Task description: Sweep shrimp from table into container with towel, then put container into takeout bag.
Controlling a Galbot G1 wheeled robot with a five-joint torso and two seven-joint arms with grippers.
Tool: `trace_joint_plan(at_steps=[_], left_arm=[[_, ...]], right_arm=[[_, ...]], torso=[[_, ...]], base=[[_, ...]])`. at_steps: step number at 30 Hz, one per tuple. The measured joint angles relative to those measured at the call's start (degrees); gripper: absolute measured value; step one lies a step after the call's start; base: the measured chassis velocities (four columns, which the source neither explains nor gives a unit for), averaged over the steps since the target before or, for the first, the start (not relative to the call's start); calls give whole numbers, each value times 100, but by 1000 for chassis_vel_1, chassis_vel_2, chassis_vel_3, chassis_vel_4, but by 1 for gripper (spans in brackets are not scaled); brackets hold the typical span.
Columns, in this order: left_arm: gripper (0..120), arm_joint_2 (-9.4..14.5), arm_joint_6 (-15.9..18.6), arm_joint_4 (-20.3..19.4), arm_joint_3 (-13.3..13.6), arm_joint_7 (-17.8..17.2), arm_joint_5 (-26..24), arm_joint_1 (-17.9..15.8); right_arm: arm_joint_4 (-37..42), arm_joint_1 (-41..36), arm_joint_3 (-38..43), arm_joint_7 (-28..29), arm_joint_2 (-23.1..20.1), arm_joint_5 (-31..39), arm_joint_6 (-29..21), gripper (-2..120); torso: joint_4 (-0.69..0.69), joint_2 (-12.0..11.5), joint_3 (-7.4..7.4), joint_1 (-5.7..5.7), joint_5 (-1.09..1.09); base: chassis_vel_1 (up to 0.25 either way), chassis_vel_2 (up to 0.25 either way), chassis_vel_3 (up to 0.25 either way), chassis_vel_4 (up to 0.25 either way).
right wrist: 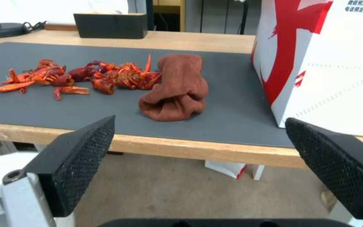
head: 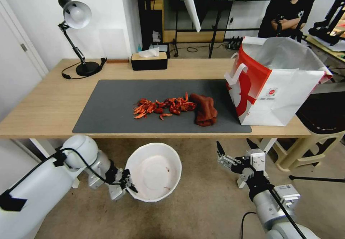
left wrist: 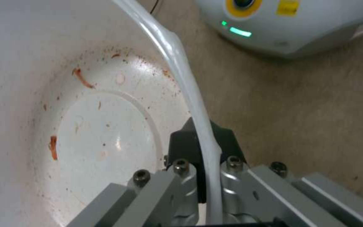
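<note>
The shrimp (head: 163,107) lie in a loose pile on the dark mat in the middle of the table (head: 46,102). The rust-red towel (head: 205,109) is bunched against the pile's right end. The takeout bag (head: 276,84) stands open at the table's right end. My left gripper (head: 127,183) is shut on the rim of the white container (head: 155,170), holding it below the table's front edge; the rim (left wrist: 202,135) runs between the fingers, and a few red scraps cling inside. My right gripper (head: 235,151) hangs open just in front of the front edge, above table height, its pads (right wrist: 76,157) facing the towel (right wrist: 177,88) and shrimp (right wrist: 85,77).
A black tissue box (head: 149,60) and a desk lamp (head: 77,16) stand along the table's far edge. A beige stool (head: 316,124) sits right of the table, below the bag. The robot's base (left wrist: 290,22) is on the carpet beside the container.
</note>
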Motion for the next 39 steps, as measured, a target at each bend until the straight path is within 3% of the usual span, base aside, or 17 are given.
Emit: trace_joint_plan(at_steps=[3,11,19,21,29,34,39], left_arm=[[0,-257,-4,455,612,-310,161,-559],[0,-536,-41,1042,1029,-805,427,-1223],[0,-574,-31,1040,1092,-888,592,-1311],[0,-576,-27,1035,1126,-881,615,-1352],[0,-526,-26,1084,1176,-855,621,-1474],[0,-537,-42,1164,1173,-848,622,-1473],[0,-537,-71,1226,1166,-848,633,-1458]], right_arm=[[-1,-6,-3,3,0,-10,0,100],[-67,62,4,25,0,50,13,100],[-349,682,48,3,-258,683,-44,100],[-704,1215,49,23,-635,1105,22,100],[-1796,2369,-223,246,-1597,1737,144,100],[-2181,2948,-487,501,-2029,2030,-76,100],[-2438,3479,-781,778,-2185,2297,-390,100]], torso=[[-2,0,0,0,0],[-1,0,0,0,-1],[0,0,0,0,0],[0,1,1,0,0],[-2,0,1,0,0],[-2,0,1,0,0],[-1,0,1,0,-1]], base=[[0,0,0,0],[0,0,0,0],[0,0,0,0],[0,0,0,0],[0,0,0,0],[0,0,0,0],[0,0,0,0]])
